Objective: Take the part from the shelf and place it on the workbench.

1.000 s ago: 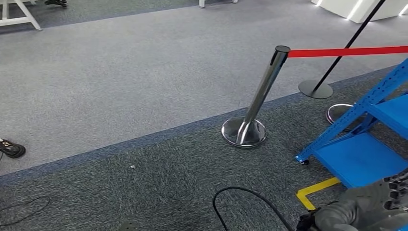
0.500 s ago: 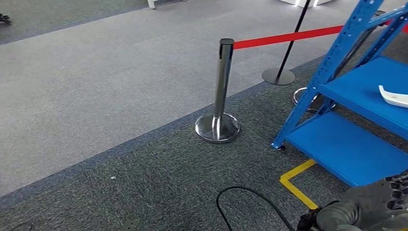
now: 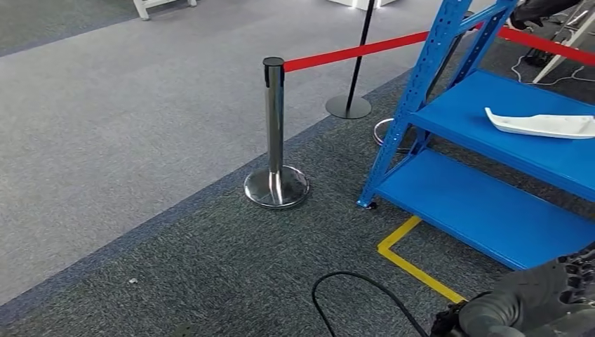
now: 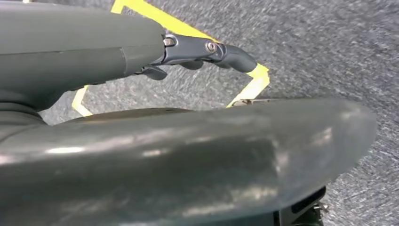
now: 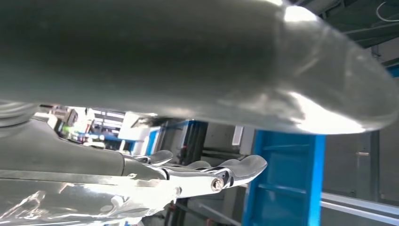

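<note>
Shelf (image 3: 491, 203) part (image 3: 540, 125) beyond right hand (image 3: 540, 298)

At the lower right of the head view, the right hand (image 3: 537, 303) was matte dark grey with darker segmented fingers. In the left wrist view, the left hand (image 4: 141, 117) had a broad, glossy grey thumb and slim dark fingers (image 4: 211, 49) fixed with small silver screws. The right wrist view showed similar screws.

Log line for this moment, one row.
phase: approaching shelf | white part: on blue shelf | right hand: empty | left hand: empty
</note>
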Controlling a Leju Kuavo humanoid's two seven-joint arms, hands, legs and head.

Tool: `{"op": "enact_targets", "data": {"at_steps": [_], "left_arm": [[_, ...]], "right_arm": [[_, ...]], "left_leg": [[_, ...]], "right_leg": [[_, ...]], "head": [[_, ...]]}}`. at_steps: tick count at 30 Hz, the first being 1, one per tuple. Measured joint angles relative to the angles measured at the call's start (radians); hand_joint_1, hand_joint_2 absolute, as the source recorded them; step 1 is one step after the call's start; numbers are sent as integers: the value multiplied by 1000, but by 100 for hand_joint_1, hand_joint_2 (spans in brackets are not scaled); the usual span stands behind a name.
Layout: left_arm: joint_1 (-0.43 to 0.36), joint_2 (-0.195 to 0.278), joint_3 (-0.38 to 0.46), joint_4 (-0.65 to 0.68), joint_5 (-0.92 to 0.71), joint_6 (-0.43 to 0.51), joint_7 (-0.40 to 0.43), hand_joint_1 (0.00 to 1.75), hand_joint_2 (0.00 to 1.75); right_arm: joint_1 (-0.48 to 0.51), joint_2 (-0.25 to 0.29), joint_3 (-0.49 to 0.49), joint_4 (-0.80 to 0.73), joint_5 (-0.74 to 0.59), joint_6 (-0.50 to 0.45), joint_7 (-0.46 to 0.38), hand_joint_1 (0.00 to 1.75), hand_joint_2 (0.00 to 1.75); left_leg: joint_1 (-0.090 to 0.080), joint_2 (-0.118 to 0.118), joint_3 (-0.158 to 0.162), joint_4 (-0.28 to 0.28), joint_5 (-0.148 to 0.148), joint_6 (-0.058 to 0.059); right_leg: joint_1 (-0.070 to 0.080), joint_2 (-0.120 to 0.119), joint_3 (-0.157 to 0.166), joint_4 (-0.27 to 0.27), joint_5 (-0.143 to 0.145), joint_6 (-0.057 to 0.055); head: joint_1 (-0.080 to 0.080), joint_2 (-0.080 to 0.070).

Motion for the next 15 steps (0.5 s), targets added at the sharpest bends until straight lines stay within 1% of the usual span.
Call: {"op": "enact_targets", "data": {"at_steps": [1,2,3,4,5,6,7,8,9,10,11,13,14,15], "left_arm": [[1,0,0,0,0,0,0,0,0],[2,0,0,0,-1,0,0,0,0],[4,0,0,0,-1,-1,0,0,0],[6,1,0,0,-2,-2,0,0,0],[7,1,0,0,-3,-2,1,0,0],[7,1,0,0,-3,-3,1,0,0],[6,1,0,0,-4,-3,1,0,0],[6,1,0,0,-4,-4,1,0,0],[5,1,0,0,-4,-4,1,0,0],[5,2,0,0,-4,-4,0,0,0],[5,2,0,0,-4,-4,0,0,0],[4,3,0,0,-4,-3,-2,0,0],[3,2,0,0,-4,-2,-3,0,0],[2,2,0,0,-4,-2,-4,0,0]], "right_arm": [[0,0,0,0,0,0,0,0,0],[0,0,0,0,1,0,0,0,0],[0,0,0,0,2,0,1,0,0],[0,0,0,0,4,0,1,0,0],[0,0,0,0,5,0,1,0,0],[0,0,0,0,6,0,1,0,0],[0,0,0,0,6,0,1,0,0],[0,0,0,0,7,0,1,0,0],[0,0,0,0,7,0,1,0,0],[0,0,0,0,8,0,1,0,0],[-1,0,0,0,8,0,1,0,0],[0,0,0,-1,10,0,1,0,0],[0,1,-1,-2,11,0,1,0,0],[1,1,-2,-4,12,0,1,0,0]], "left_leg": [[-1,13,0,-2,0,5],[-3,27,0,-2,-1,9],[-5,42,1,-1,-2,11],[-6,57,1,-1,-3,12],[-7,72,2,-1,-4,12],[-7,86,4,-1,-6,11],[-7,98,8,-1,-9,9],[-8,109,13,-1,-13,6],[-12,119,18,1,-18,1],[-15,128,22,2,-21,-4],[-19,137,25,2,-24,-9],[-20,157,31,-1,-26,-18],[-17,150,31,2,-32,-24],[-15,130,25,19,-47,-31]], "right_leg": [[2,-35,-21,47,-28,1],[4,-67,-51,112,-63,2],[4,-84,-83,181,-94,3],[4,-92,-106,233,-113,3],[4,-97,-113,253,-113,3],[4,-101,-100,233,-95,3],[4,-112,-68,177,-65,2],[6,-141,-27,106,-36,2],[8,-167,9,44,-16,-1],[10,-187,33,1,-5,-6],[13,-196,42,-17,-4,-10],[15,-169,39,-20,-2,-23],[14,-155,37,-22,1,-29],[11,-141,37,-24,3,-35]], "head": [[3,0],[5,0],[6,0],[6,0],[6,0],[6,0],[6,0],[7,0],[7,0],[6,0],[4,0],[2,0],[1,0],[0,0]]}}
